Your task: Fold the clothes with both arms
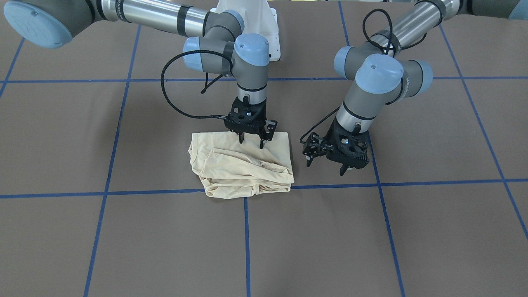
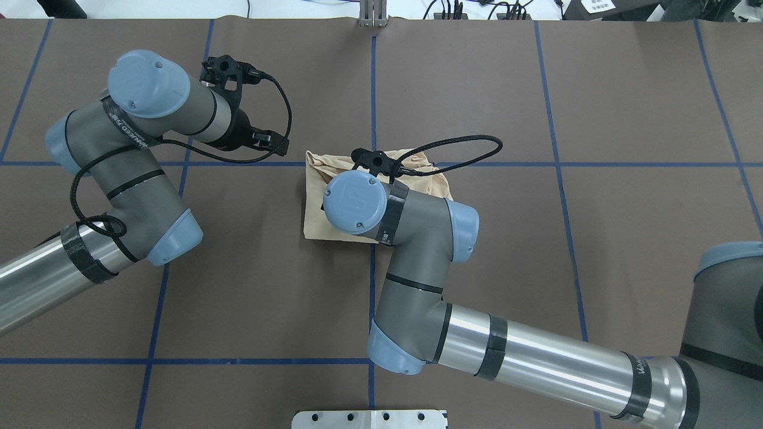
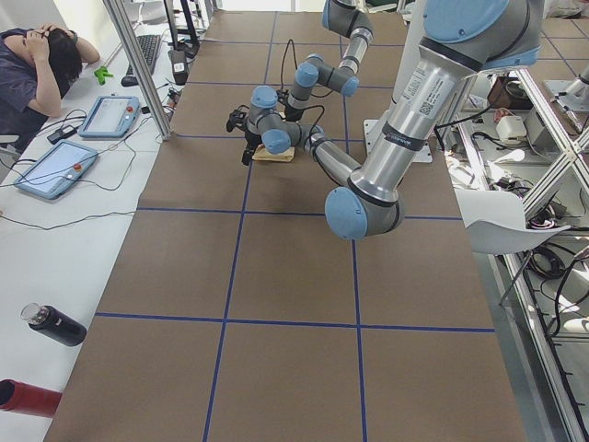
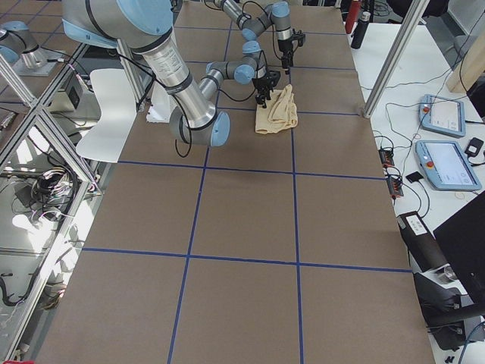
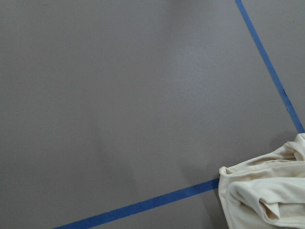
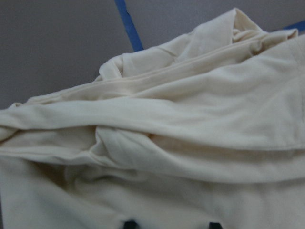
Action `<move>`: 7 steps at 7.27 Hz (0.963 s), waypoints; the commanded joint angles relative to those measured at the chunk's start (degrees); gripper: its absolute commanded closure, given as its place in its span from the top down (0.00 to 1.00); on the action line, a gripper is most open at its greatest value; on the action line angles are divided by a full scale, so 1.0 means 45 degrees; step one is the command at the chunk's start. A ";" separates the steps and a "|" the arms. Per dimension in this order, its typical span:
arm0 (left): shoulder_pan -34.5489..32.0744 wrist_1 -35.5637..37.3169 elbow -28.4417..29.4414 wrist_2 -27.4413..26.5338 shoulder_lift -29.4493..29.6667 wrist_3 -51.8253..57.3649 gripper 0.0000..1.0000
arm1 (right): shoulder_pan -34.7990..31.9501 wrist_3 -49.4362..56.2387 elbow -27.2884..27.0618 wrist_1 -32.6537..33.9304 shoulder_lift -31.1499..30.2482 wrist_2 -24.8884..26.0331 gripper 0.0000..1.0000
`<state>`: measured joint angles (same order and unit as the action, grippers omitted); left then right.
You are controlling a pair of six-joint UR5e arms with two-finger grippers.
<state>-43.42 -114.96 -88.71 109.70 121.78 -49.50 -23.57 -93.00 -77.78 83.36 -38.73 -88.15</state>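
The pale cream-yellow T-shirt (image 1: 243,169) lies folded into a small rumpled bundle near the table's middle, on a blue tape crossing. Its print and neck label are hidden. My right gripper (image 1: 251,142) hangs straight down over the bundle's edge nearest the robot. It is open, with the fingertips just above or on the fabric and nothing between them. The right wrist view shows the folds (image 6: 190,119) close up, with both fingertips apart at the bottom. My left gripper (image 1: 326,161) is open and empty, tilted, low over bare table beside the shirt. The left wrist view shows only a corner of the shirt (image 5: 267,191).
The brown table cover carries a grid of blue tape lines (image 1: 383,214). The white pedestal base (image 1: 251,16) stands behind the shirt. A side desk with tablets (image 3: 55,170), bottles (image 3: 55,324) and a seated person (image 3: 37,64) runs along the table's far edge.
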 commanded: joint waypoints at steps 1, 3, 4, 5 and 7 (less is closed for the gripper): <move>0.0019 0.0000 -0.0013 -0.0002 -0.0012 -0.0092 1.00 | -0.0598 0.0877 0.0214 -0.0008 0.0110 0.0369 0.51; 0.0019 0.0000 -0.0013 -0.0022 -0.0012 -0.0093 1.00 | -0.0913 0.1446 0.0835 -0.0085 0.0110 0.0679 0.51; 0.0019 0.0000 -0.0013 -0.0003 -0.0012 -0.0093 1.00 | -0.1108 0.1777 0.1130 -0.0125 0.0110 0.1030 0.49; 0.0019 0.0000 -0.0013 -0.0002 -0.0012 -0.0093 1.00 | -0.1516 0.2515 0.1171 -0.0202 0.0207 0.1072 0.46; 0.0019 0.0000 -0.0033 -0.0002 -0.0012 -0.0112 1.00 | -0.2026 0.3595 0.3307 -0.2731 0.1215 0.1403 0.42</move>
<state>-43.33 -114.96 -88.83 109.68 121.73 -49.98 -31.23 -79.16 -68.83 77.15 -36.55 -82.74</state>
